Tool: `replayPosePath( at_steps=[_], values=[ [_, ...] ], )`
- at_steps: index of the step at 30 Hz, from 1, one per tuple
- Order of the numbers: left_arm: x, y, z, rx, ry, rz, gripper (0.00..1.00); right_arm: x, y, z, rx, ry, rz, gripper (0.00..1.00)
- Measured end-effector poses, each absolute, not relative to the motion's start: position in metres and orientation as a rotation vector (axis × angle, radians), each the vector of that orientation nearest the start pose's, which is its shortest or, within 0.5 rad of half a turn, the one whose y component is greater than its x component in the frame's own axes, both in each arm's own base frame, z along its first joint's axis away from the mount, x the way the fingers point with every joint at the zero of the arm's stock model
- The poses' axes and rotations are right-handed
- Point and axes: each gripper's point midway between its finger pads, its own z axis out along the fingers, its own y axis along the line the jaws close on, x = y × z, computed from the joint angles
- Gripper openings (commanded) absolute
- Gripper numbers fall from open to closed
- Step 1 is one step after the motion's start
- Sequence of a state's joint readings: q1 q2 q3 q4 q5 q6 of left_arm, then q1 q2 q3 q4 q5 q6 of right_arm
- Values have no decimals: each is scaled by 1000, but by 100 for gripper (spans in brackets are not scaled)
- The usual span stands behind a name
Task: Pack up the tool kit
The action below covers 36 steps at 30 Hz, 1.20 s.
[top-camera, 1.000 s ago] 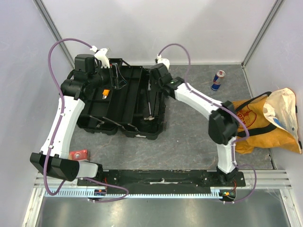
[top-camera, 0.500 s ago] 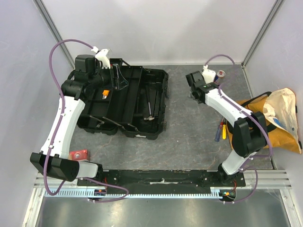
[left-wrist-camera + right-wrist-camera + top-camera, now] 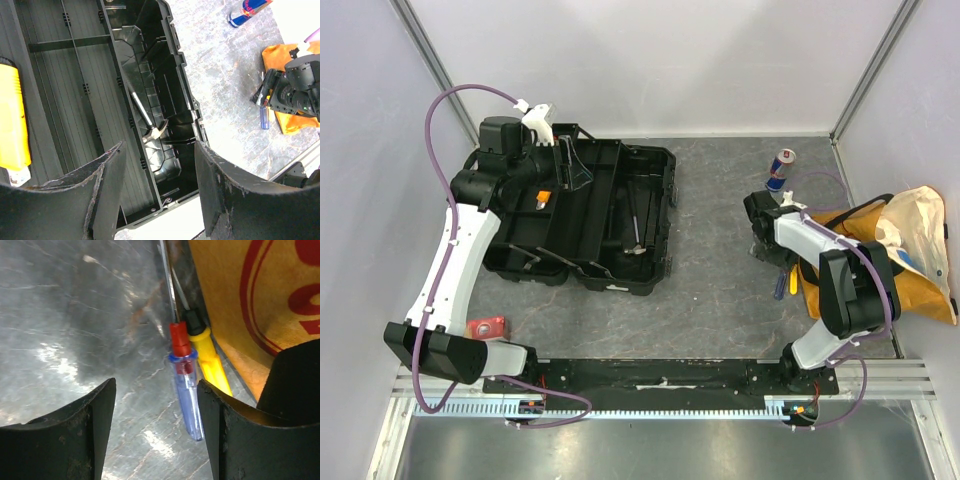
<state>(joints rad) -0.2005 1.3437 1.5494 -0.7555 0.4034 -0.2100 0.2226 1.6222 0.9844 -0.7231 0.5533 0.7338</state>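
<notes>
The black toolbox [image 3: 620, 215] lies open at the left of the table. A hammer [image 3: 150, 125] and a yellow tool [image 3: 11, 125] lie inside it. My left gripper [image 3: 563, 165] hovers over the toolbox's back left, open and empty [image 3: 159, 150]. My right gripper [image 3: 770, 250] is open and empty, low over the table beside the yellow-orange bag [image 3: 880, 260]. In the right wrist view a blue-handled screwdriver [image 3: 187, 390] lies between the jaws [image 3: 157, 430], close to the right one. A yellow-handled screwdriver [image 3: 210, 360] lies against it by the bag [image 3: 250, 295].
A blue-silver drink can [image 3: 779, 170] stands at the back right, beyond the right gripper. A small red object [image 3: 485, 327] lies near the left arm's base. The toolbox's right wall [image 3: 175, 75] stands between its inside and the bare grey table [image 3: 720, 280].
My right arm swung away from the toolbox to the right, then drew back and down to the screwdrivers beside the bag. The left arm has not moved.
</notes>
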Motion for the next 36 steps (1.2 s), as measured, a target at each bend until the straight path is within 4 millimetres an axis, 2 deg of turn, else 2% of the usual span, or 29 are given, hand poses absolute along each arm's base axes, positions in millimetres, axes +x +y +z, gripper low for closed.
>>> replayPosePath(
  at_steps=[5, 8, 11, 14, 17, 19, 24, 27, 29, 31, 34, 36],
  values=[
    [342, -148, 324, 234, 2129, -670, 63, 272, -17, 23, 818, 2600, -551, 68],
    [342, -148, 324, 233, 2129, -669, 63, 269, -20, 22, 859, 2591, -511, 65],
    [342, -148, 324, 234, 2129, -670, 63, 269, -19, 20, 894, 2582, -450, 57],
    [342, -148, 324, 233, 2129, -670, 63, 270, -16, 17, 919, 2574, -369, 39],
    [342, -148, 324, 233, 2129, -670, 63, 276, -9, 15, 920, 2572, -280, 13],
    [342, -148, 324, 233, 2130, -671, 63, 278, -6, 15, 903, 2579, -252, 0],
    [341, -150, 324, 239, 2129, -689, 63, 285, 7, 17, 872, 2595, -136, 0],
    [339, -154, 326, 246, 2126, -717, 63, 289, 23, 20, 835, 2621, -25, 0],
    [338, -157, 327, 252, 2122, -740, 63, 298, 38, 30, 789, 2623, 72, 0],
    [336, -161, 330, 259, 2114, -772, 63, 314, 59, 53, 722, 2588, 204, 0],
    [334, -170, 334, 276, 2092, -845, 63, 342, 91, 100, 606, 2478, 415, 0],
    [331, -178, 334, 285, 2081, -913, 64, 361, 119, 143, 502, 2370, 578, 0]
  ],
)
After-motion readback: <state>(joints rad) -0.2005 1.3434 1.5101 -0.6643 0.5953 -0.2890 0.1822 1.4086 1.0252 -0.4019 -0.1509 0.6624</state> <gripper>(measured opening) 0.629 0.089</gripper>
